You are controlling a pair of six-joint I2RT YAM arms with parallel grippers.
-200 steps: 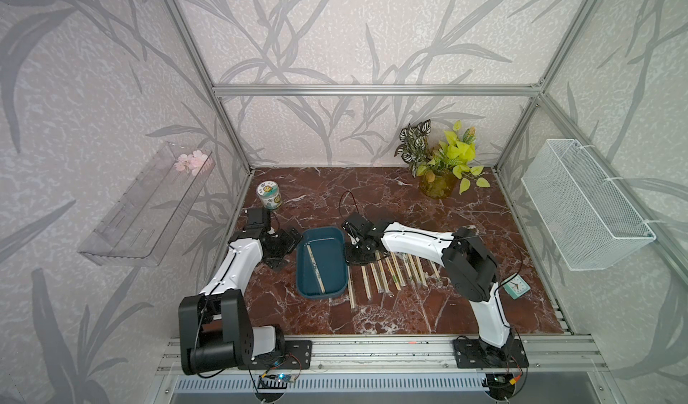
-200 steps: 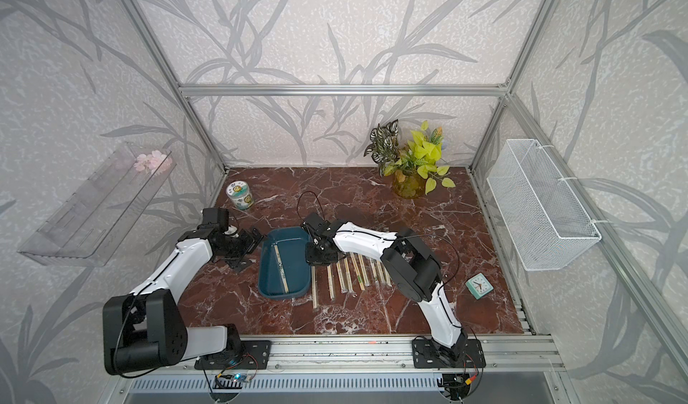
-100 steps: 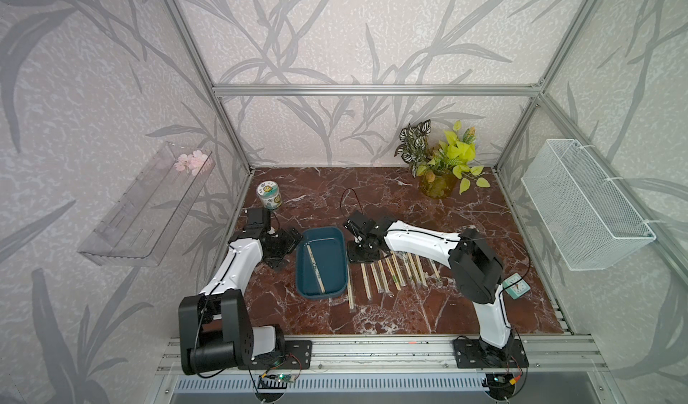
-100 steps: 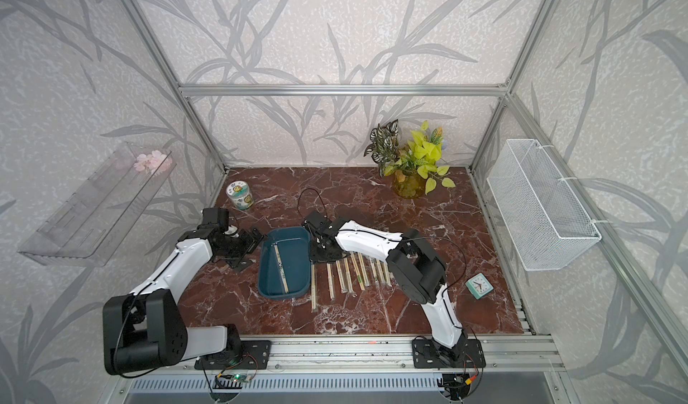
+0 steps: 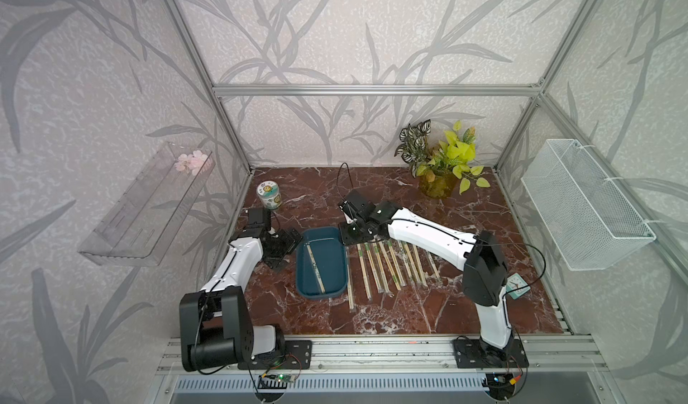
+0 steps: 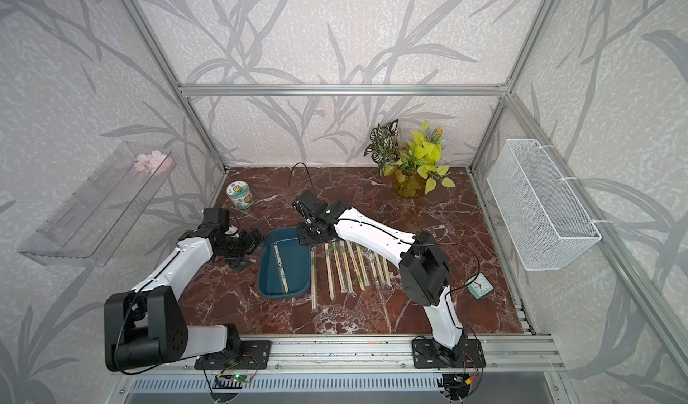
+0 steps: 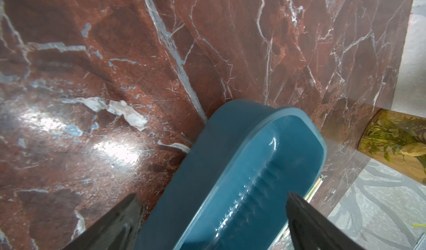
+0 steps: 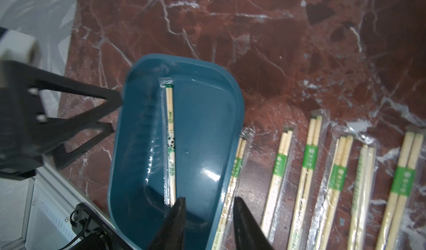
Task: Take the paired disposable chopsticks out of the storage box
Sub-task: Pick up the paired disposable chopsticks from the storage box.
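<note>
The storage box [image 5: 331, 268] [image 6: 296, 271] [image 8: 202, 133] is a shallow teal tray left of the table's middle. One pair of paired disposable chopsticks [image 5: 315, 268] [image 6: 281, 268] [image 8: 170, 145] lies inside it. Several more wrapped pairs [image 5: 387, 264] [image 6: 346, 268] [image 8: 311, 159] lie in a row on the table to its right. My right gripper [image 5: 350, 235] [image 6: 307, 236] [image 8: 209, 199] is open and empty, high above the tray's right wall at the far end. My left gripper [image 5: 292, 247] [image 7: 213, 197] [image 8: 116, 115] stands open at the tray's [image 7: 230, 168] left far corner.
A small tin [image 5: 268, 195] stands at the back left and a potted plant [image 5: 441, 167] at the back right. A little green clock [image 5: 515, 286] lies by the right arm's base. A clear shelf [image 5: 145, 208] and a wire basket [image 5: 584, 204] hang on the side walls.
My right gripper's jaws have spread wider and it has risen. The left arm and the chopsticks have not moved.
</note>
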